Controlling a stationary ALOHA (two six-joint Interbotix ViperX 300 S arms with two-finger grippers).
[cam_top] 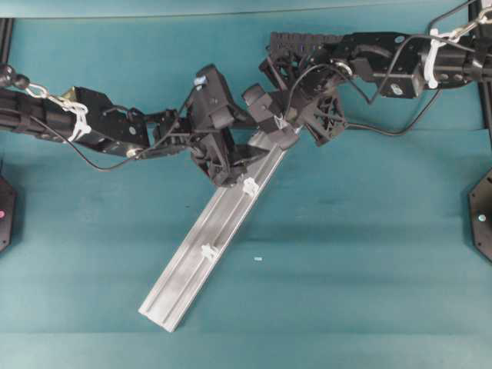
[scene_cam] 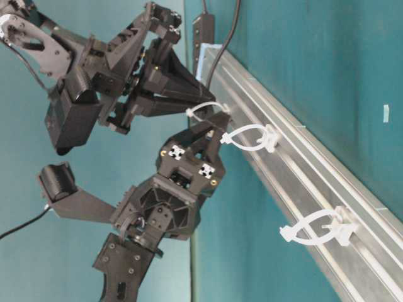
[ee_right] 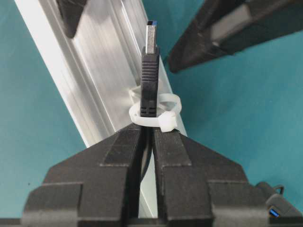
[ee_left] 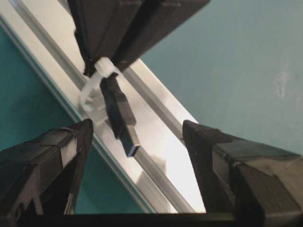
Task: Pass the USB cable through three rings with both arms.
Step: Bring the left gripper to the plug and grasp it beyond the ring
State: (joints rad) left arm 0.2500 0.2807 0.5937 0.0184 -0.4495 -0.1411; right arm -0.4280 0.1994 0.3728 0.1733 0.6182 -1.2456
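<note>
The silver rail (cam_top: 196, 257) lies diagonally on the teal table. My right gripper (ee_right: 149, 130) is shut on the USB cable just behind its dark plug (ee_right: 150, 71). The plug pokes through the top white ring (ee_right: 158, 112), which rests against my fingertips. In the left wrist view the plug (ee_left: 120, 113) hangs through that ring (ee_left: 94, 90). My left gripper (ee_left: 137, 125) is open, its fingers (ee_left: 61, 151) on either side of the plug tip without touching it. Two more rings (cam_top: 250, 185) (cam_top: 207, 250) stand empty lower on the rail. Both grippers meet at the rail's upper end (cam_top: 261, 142).
A black hub with a blue port (ee_right: 277, 210) lies beside the rail's top end, behind my right gripper. A small white scrap (cam_top: 257, 258) lies on the table right of the rail. Black mounts stand at both side edges (cam_top: 480, 215).
</note>
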